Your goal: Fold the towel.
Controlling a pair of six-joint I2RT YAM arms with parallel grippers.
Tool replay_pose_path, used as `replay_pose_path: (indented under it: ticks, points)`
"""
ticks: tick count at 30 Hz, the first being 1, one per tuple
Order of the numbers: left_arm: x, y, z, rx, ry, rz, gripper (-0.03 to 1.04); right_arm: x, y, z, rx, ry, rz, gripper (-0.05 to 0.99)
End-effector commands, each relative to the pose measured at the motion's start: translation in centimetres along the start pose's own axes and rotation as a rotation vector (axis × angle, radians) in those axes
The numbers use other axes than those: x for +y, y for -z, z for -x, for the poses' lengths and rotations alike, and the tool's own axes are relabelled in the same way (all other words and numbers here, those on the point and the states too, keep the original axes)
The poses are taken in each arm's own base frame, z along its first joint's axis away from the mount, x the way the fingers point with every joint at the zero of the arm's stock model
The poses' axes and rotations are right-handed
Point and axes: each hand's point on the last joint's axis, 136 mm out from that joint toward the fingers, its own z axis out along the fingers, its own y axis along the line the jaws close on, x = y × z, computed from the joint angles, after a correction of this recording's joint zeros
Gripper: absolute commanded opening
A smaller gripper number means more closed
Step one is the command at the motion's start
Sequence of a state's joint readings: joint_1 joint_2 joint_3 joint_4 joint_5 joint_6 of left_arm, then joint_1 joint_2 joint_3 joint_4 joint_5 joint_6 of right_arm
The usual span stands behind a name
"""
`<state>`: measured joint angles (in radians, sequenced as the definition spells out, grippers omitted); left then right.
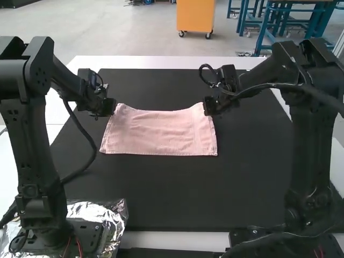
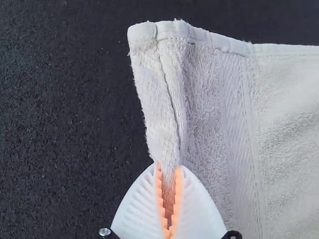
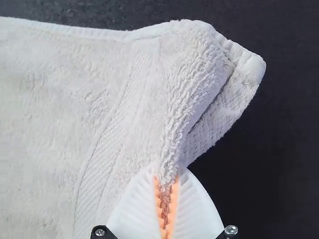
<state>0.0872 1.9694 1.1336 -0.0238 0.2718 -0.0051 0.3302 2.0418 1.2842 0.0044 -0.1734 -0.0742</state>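
Note:
In the high view my left gripper [image 1: 112, 107] is at the far left corner of the pink towel [image 1: 161, 133], and my right gripper [image 1: 208, 106] is at its far right corner. The towel lies as a wide rectangle, its far edge sagging between the two grippers. In the left wrist view my left gripper [image 2: 169, 172] pinches a narrow pleat of the towel [image 2: 209, 99] near a corner. My right gripper [image 3: 167, 181] is likewise shut on a bunched ridge of the towel [image 3: 99, 89], seen from the right wrist. Whether the towel is folded underneath, I cannot tell.
A black mat [image 1: 177, 193] covers most of the white table [image 1: 161, 62]. Crumpled silver foil [image 1: 110, 215] surrounds the left arm's base at the near left. A dark cable hangs beside the left arm.

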Motion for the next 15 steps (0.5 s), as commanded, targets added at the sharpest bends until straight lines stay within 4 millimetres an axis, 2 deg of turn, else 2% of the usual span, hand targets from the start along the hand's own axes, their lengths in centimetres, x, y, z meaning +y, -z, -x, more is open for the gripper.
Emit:
replay_pose_path:
  ticks: [1, 6, 12, 15]
  points:
    - [0.0, 1.7, 1.5, -0.040, -0.018, -0.010, 0.02, -0.8, 2.1, 1.1, -0.033, -0.030, 0.015, -0.03]
    - [0.9, 3.2, 1.5, -0.037, -0.024, 0.005, 0.02, -1.9, 3.8, 0.4, -0.026, -0.058, 0.014, -0.03]
    - [0.1, 5.0, 0.9, -0.031, -0.048, 0.002, 0.02, -2.4, 5.3, -1.0, -0.010, -0.075, 0.019, -0.03]
    - [-0.4, 6.1, 1.0, -0.041, -0.054, 0.001, 0.02, -1.8, 5.8, -2.1, 0.015, -0.079, 0.044, -0.03]
